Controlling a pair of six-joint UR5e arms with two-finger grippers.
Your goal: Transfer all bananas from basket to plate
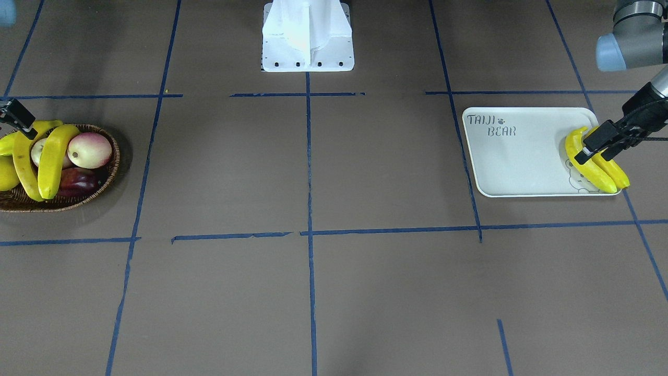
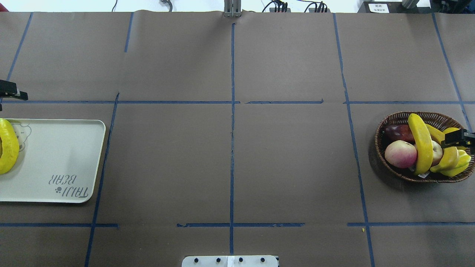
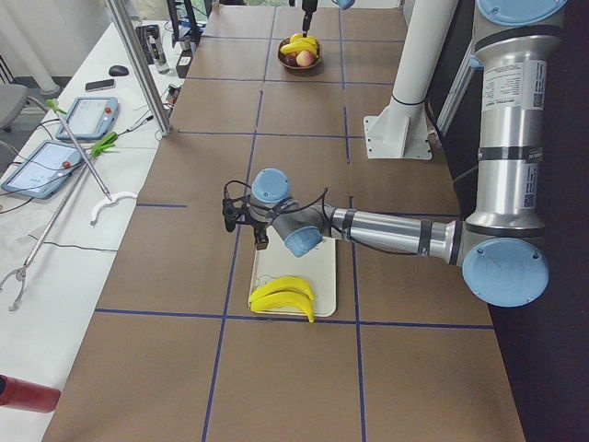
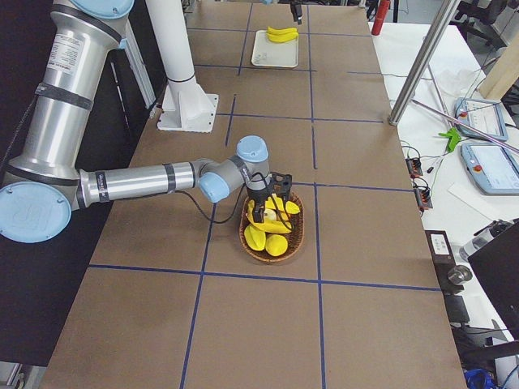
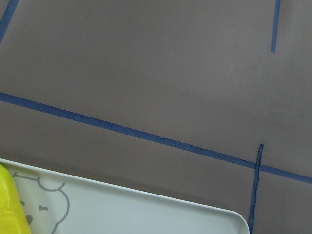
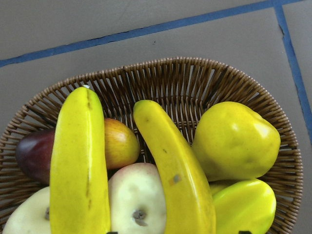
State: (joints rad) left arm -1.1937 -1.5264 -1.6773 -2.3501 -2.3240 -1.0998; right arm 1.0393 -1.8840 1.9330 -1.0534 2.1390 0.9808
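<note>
Two bananas (image 1: 595, 169) lie side by side, touching, along the short end of the white plate (image 1: 516, 162) that bears the bear drawing, at the left end of the brown bench (image 1: 391, 292) as the overhead camera sees it. The left pincer (image 1: 595, 149) hangs over them with its fingers spread, pinching nothing. At the bench's far right end, well apart from the plate, two more bananas (image 2: 421, 144) lie in the wicker basket (image 2: 399, 118), draped over a pink-cream fruit (image 2: 400, 154) and a dark red fruit (image 2: 397, 131), with a yellow pear (image 6: 234, 141) just beside them. The right pincer (image 1: 23, 125) hovers over the basket, its tips spread wide at the lower edge of its wrist view, empty.
</note>
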